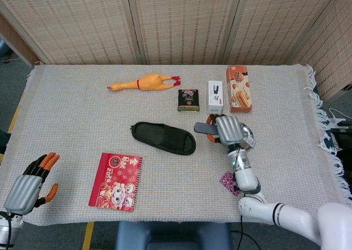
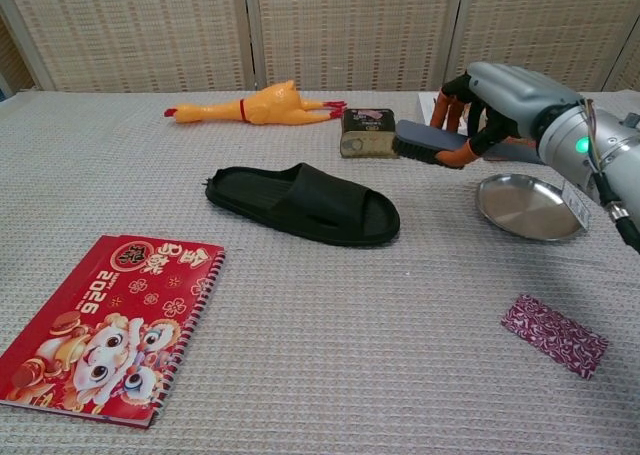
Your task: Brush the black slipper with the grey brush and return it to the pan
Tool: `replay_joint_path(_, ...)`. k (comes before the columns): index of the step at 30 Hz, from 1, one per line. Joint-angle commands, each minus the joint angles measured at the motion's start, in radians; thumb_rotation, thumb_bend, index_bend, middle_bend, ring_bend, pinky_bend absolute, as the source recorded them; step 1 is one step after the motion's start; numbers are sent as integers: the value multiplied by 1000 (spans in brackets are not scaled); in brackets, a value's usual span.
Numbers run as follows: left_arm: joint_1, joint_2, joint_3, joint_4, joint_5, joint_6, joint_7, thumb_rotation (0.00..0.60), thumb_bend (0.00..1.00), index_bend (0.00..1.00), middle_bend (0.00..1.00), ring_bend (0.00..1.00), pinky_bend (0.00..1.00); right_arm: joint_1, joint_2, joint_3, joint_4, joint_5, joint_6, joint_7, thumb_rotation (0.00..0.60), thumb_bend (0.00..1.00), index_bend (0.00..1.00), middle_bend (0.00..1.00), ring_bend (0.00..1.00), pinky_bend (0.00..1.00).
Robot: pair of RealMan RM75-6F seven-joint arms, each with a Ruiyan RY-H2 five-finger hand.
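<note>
The black slipper (image 1: 163,137) (image 2: 302,203) lies flat in the middle of the table. My right hand (image 1: 230,129) (image 2: 500,97) holds the grey brush (image 1: 202,128) (image 2: 425,142) in the air, bristles down, just right of the slipper's toe end and left of the pan. The round metal pan (image 2: 527,206) sits bare on the cloth at the right; in the head view my hand hides most of it. My left hand (image 1: 30,179) hovers at the table's near left corner with fingers apart and nothing in it.
A red 2026 notebook (image 1: 116,181) lies front left. At the back sit a rubber chicken (image 1: 144,83), a dark tin (image 1: 188,100), a white box (image 1: 215,96) and an orange snack box (image 1: 238,88). A patterned packet (image 2: 553,335) lies front right.
</note>
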Motion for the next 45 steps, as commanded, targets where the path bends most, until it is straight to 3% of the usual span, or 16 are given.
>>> replay_joint_path(1,1,4,1,1,3,4,-8,600,479,0,0,0,124,43,-43,10,4,2,-4,-57,600,291,905,615,600,862)
replay_joint_path(16,12,25,12,4,24,25,-51,600,477,0,0,0,125,111,-190,-2,79,20,31,-159,600,292,905,615,600,862)
replay_joint_path(28,17,37,19,-2,34,30,-62,600,479,0,0,0,126,165,-310,37,163,26,55,-186,600,292,905,615,600,862)
replay_joint_path(45,19,37,25,-7,50,34,-51,600,479,0,0,0,126,125,-292,4,205,16,62,-207,600,292,905,615,600,862)
